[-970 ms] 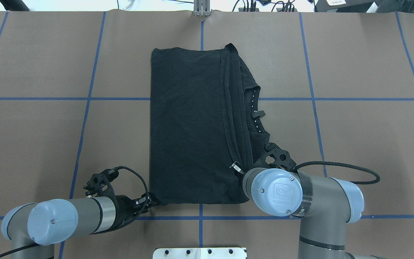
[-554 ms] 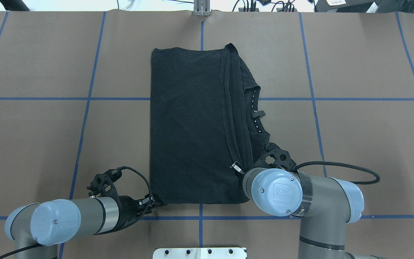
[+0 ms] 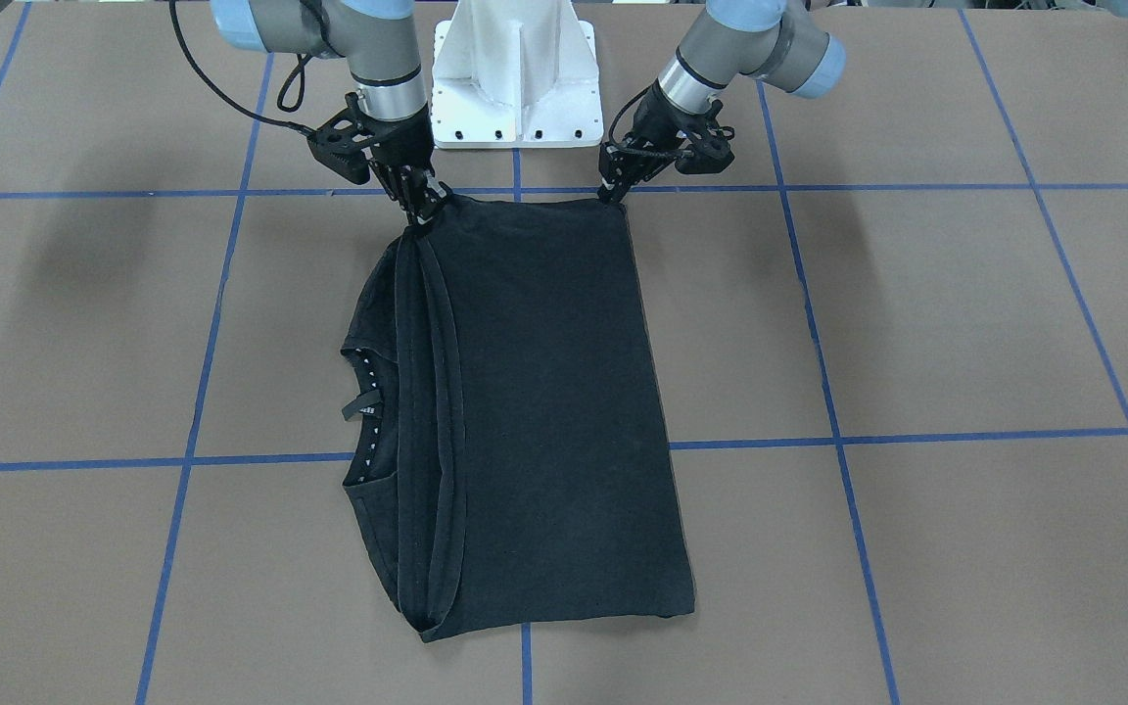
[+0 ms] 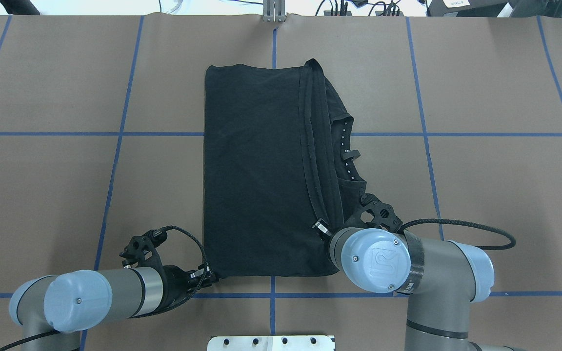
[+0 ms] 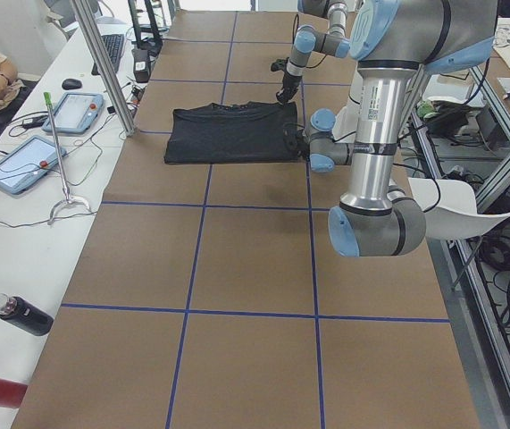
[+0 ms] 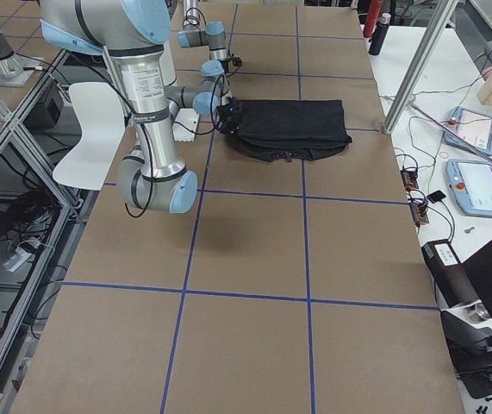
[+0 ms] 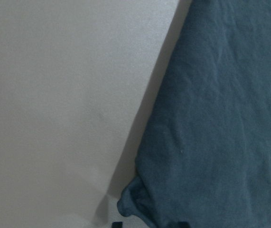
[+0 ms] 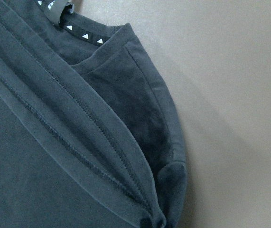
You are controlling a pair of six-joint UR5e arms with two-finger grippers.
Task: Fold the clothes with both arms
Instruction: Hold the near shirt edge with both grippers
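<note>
The black T-shirt (image 4: 256,170) lies flat in the middle of the brown table (image 4: 481,170), folded into a long rectangle that runs from the robot's side toward the far edge. Along its right side, several hemmed edges lie stacked in parallel ridges. Beyond them the collar (image 4: 344,146) peeks out, its inner band dotted with white.

Both arms reach down to the near end of the garment, just in front of the white pedestal (image 3: 515,78). The left gripper (image 3: 611,192) sits low at the near left corner. Its fingers are closing on the cloth, and the left wrist view shows that corner bunched into a small lump between the fingertips. The right gripper (image 3: 424,210) is at the near right corner, where the stacked hems converge. Its fingers pinch those gathered layers, which the right wrist view shows narrowing to a point at the bottom of the frame. In the overhead view the right arm's blue joint cap hides most of this grasp.

Blue tape lines (image 4: 115,161) divide the table into large squares, and the shirt straddles the centre line.
</note>
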